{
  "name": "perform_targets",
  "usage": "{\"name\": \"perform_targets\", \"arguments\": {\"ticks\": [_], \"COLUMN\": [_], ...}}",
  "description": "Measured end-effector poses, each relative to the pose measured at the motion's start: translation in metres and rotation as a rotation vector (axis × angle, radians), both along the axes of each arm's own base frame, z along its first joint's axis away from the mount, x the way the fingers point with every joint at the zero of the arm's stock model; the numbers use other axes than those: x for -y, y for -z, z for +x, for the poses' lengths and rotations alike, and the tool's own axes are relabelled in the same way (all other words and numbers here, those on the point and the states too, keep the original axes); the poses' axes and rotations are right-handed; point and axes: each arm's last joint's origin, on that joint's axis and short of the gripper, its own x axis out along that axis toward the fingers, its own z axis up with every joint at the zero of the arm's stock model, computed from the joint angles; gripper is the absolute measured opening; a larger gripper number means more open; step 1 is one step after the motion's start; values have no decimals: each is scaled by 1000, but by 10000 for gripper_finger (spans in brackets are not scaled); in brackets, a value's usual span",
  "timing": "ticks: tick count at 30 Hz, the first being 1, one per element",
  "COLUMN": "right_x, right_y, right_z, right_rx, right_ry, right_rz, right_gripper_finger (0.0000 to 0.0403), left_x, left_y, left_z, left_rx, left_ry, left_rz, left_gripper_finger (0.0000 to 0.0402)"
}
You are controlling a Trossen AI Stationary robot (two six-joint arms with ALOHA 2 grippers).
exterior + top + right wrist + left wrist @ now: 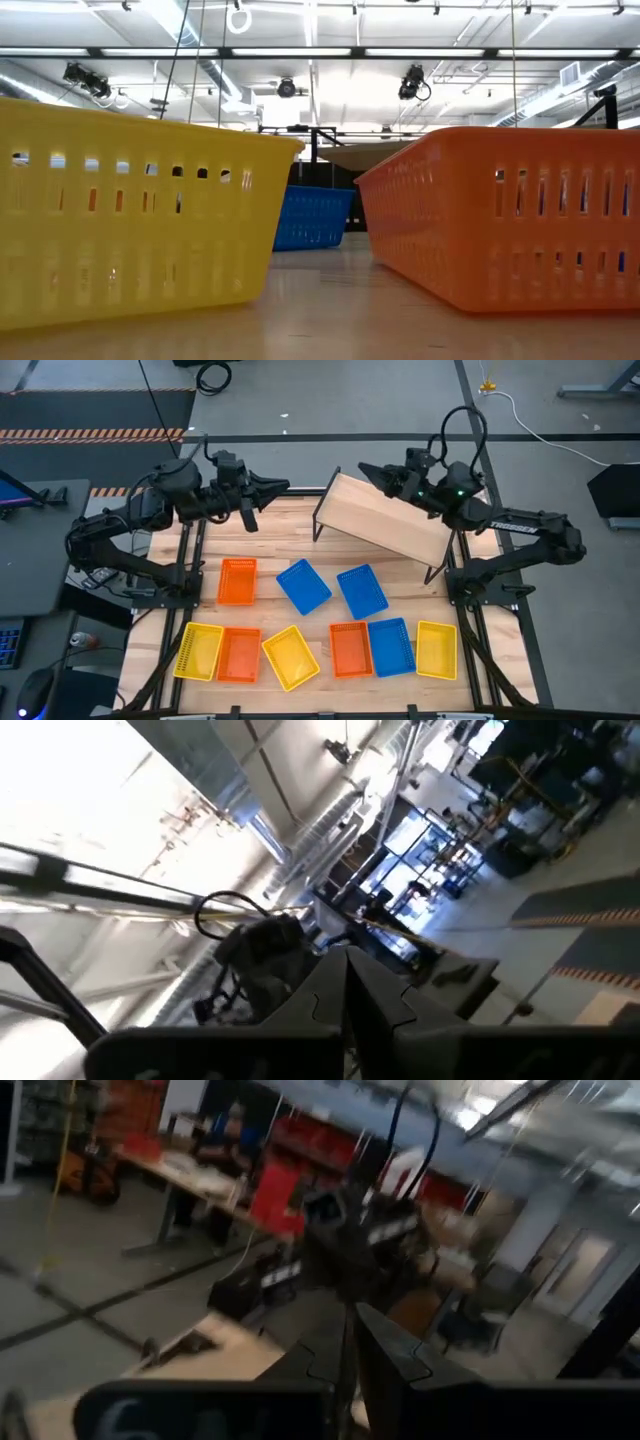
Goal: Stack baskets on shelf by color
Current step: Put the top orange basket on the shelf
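Observation:
Nine mesh baskets lie on the slatted tabletop. In the high view a middle row has an orange basket (237, 581) and two blue baskets (303, 585) (362, 591). Along the near edge lie yellow (198, 651), orange (239, 655), yellow (291, 657), orange (350, 649), blue (391, 647) and yellow (436, 649). The wooden shelf (385, 520) stands askew at the far middle of the table. My left gripper (278, 486) is shut, raised at the far left and pointing right. My right gripper (366, 469) is shut over the shelf's far left corner, pointing left and holding nothing.
The low view looks between a yellow basket (130, 210) and an orange basket (510, 215), with a blue basket (312, 215) behind them. Bare tabletop (275, 535) lies between the shelf and the middle row. People sit at a desk (225, 1140) in the room beyond.

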Motion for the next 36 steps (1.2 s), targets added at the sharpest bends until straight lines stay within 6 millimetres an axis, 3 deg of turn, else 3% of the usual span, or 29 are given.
{"name": "perform_targets", "arguments": {"ticks": [6, 13, 19, 25, 30, 36], "right_x": [0, -19, -35, -44, -49, -48], "right_y": [9, 26, 45, 71, 84, 79], "right_z": [14, 34, 40, 38, 33, 20], "right_rx": [-33, -130, -325, -589, -747, -760], "right_ry": [-70, -203, -356, -435, -474, -532], "right_rz": [16, 39, 150, 237, 221, 131], "right_gripper_finger": [12, 36, 65, 80, 93, 128], "left_x": [1, 3, 3, 3, 2, 4], "left_y": [26, 53, 73, 93, 124, 179], "left_z": [-8, -21, -35, -43, -39, -30], "left_rx": [-272, -551, -774, -902, -981, -1033], "left_ry": [-6, -29, -133, -270, -316, -353], "left_rz": [-90, -204, -325, -410, -481, -681], "left_gripper_finger": [69, 143, 195, 220, 223, 225]}}
